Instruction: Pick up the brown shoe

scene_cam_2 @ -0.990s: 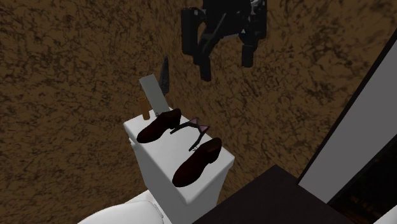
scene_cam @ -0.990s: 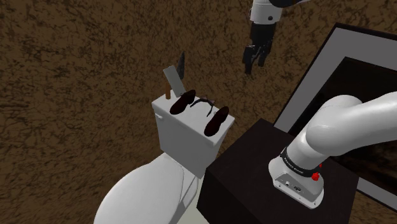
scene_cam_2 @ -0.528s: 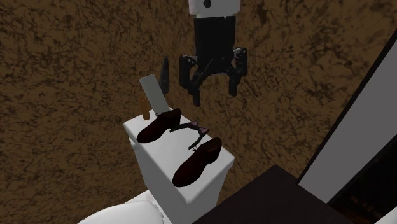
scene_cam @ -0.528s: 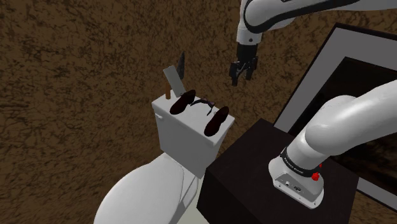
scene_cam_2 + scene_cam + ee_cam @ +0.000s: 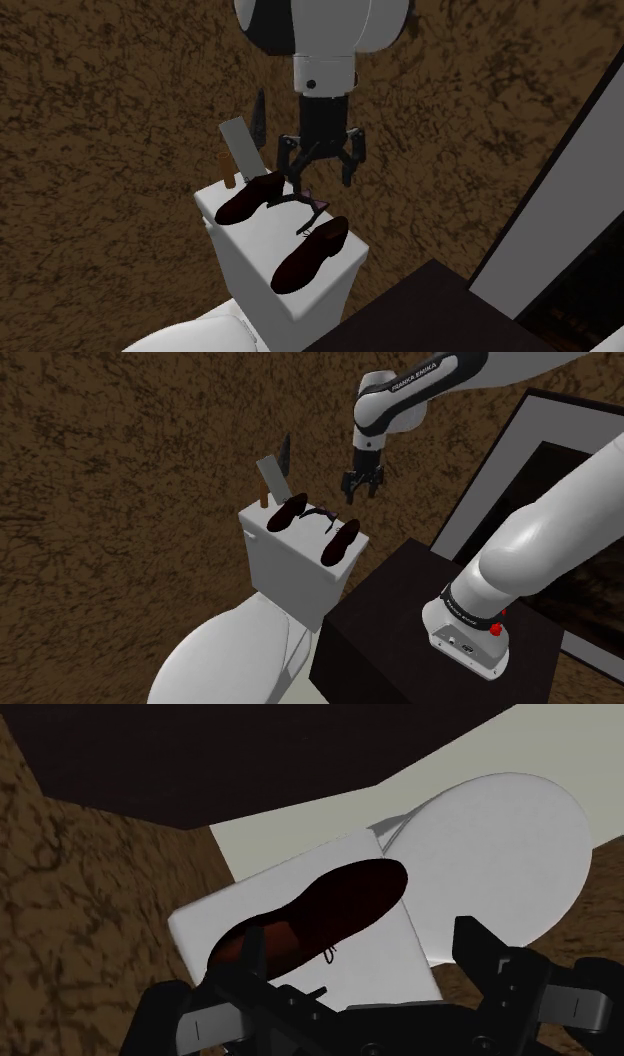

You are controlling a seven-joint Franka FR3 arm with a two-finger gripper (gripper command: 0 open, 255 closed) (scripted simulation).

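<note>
Brown pair on the white toilet tank (image 5: 285,567) in my shoulder view: far shoe (image 5: 288,510) to the left, near shoe (image 5: 341,541) to the right, my jaws hanging above them, touching neither. Second exterior view — jaws spread open above the gap between the two. Wrist view — one brown shoe (image 5: 310,914) lies on the toilet tank just beyond the open jaws.

Toilet tank lid (image 5: 252,240), white, flat. One dark brown shoe (image 5: 250,198) lies toward the second exterior view's left, the other brown shoe (image 5: 311,255) toward its right. Between them lie spectacles (image 5: 306,201). A cleaver (image 5: 240,148) stands on end at the rear corner.
</note>
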